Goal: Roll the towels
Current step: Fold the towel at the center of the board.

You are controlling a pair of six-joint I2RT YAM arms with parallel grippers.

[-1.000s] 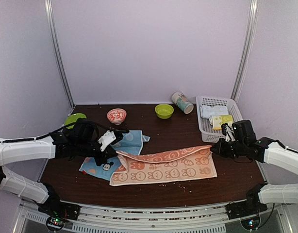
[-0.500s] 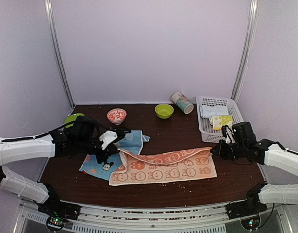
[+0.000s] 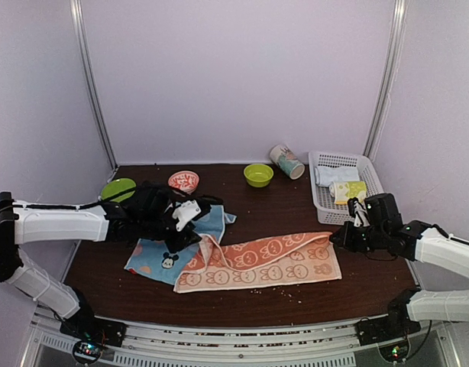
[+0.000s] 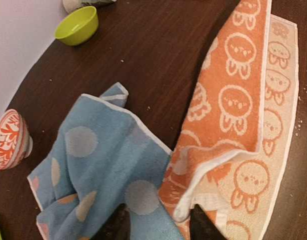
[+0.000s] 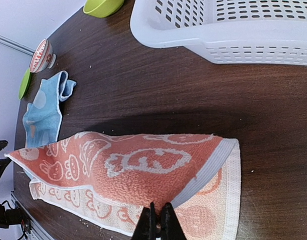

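The orange bunny towel point(image 3: 265, 260) lies across the middle of the table, its far long edge folded toward the near side. My right gripper point(image 5: 158, 221) is shut on that fold at the towel's right end point(image 3: 343, 235). My left gripper point(image 4: 158, 227) hangs open over the towel's left end point(image 3: 195, 223), the rumpled orange corner point(image 4: 213, 165) lying loose between its fingers point(image 4: 116, 226). The light blue dotted towel point(image 3: 162, 256) lies crumpled just to the left, partly under the orange one, showing its Mickey head point(image 3: 170, 260).
A white basket point(image 3: 324, 206) at the right back holds a pale roll point(image 3: 330, 174) and a yellow-green roll point(image 3: 349, 189). At the back are a tipped cup point(image 3: 286, 161), a green bowl point(image 3: 258, 174), a red patterned bowl point(image 3: 183, 181) and a green plate point(image 3: 118, 187).
My left gripper moved right and opened, letting go of the orange towel's left corner, which dropped into a rumpled fold. The right gripper kept its hold and barely moved.
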